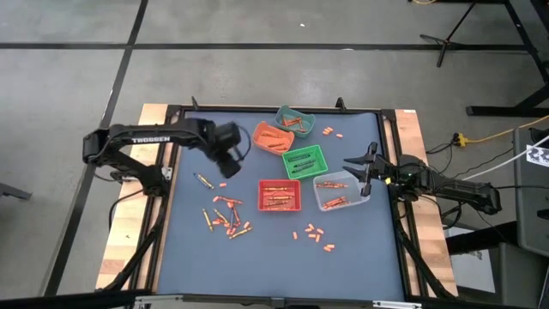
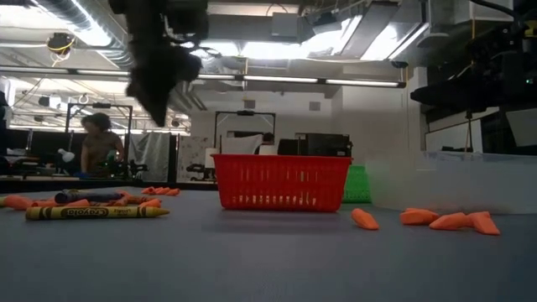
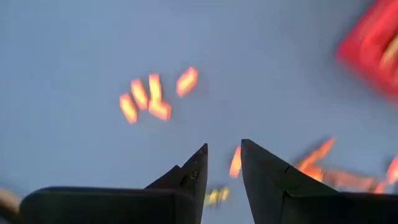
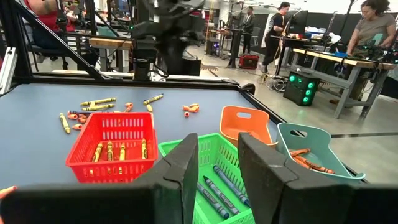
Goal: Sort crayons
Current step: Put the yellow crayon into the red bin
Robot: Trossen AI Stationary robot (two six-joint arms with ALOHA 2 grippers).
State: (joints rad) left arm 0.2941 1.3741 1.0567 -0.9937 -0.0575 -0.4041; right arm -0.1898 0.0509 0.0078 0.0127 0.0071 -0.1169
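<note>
1. Left gripper [image 1: 230, 163]: hangs above the table mat, left of the bins, over bare mat between the loose pile and the orange bin. In the left wrist view its two dark fingers [image 3: 189, 177] stand a narrow gap apart, nothing between them. Part-open, empty, touching nothing.
2. Loose thin wax crayons [image 1: 225, 219], mostly orange-red w/ some yellowish, lie scattered on the dark blue table mat [image 1: 184, 257], front-left, nearer the front edge than the left gripper. Low view shows one yellow crayon [image 2: 96, 212] lying flat in front of the others.
3. Risk: sticks lie close and some overlap. A narrow-gap descent could pinch two at once or knock neighbours aside. Cause: fingers not lined up across a single stick.
4. Centre: red mesh plastic bin [image 1: 280, 195], green mesh bin [image 1: 305, 160], orange bin [image 1: 273, 137], teal bin [image 1: 296, 119], clear bin [image 1: 341, 190]; each already holds some crayons.
5. Short orange stubs [image 1: 313, 234] lie front of the red bin; more stubs [image 1: 332, 132] sit beside the teal bin. Risk: stubs are small, may slip from a grip.
6. Right gripper [image 1: 364, 169]: at the clear bin's right edge, fingers [image 4: 180, 171] apart, empty. Waiting.
</note>
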